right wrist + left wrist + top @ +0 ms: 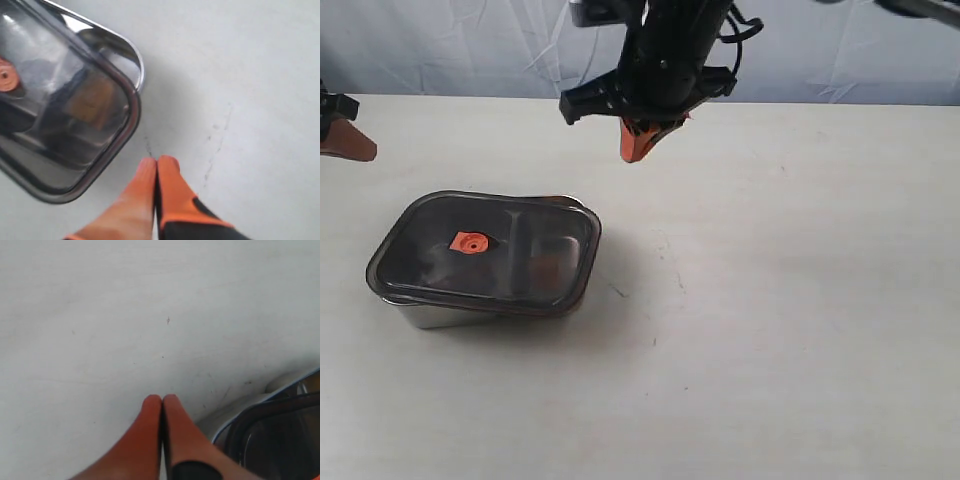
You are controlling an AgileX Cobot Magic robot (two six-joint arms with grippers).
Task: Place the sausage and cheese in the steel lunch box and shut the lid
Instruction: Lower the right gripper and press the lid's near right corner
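My right pincer closed, holding nothing; left pincer same. Lid looks slightly askew on steel lunch box near bench left edge. I'd press corners evenly.

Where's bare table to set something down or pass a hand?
Widest: table right of the steel lunch box. Also the strip nearer the camera. Tighter behind the box, between left hand and right hand.
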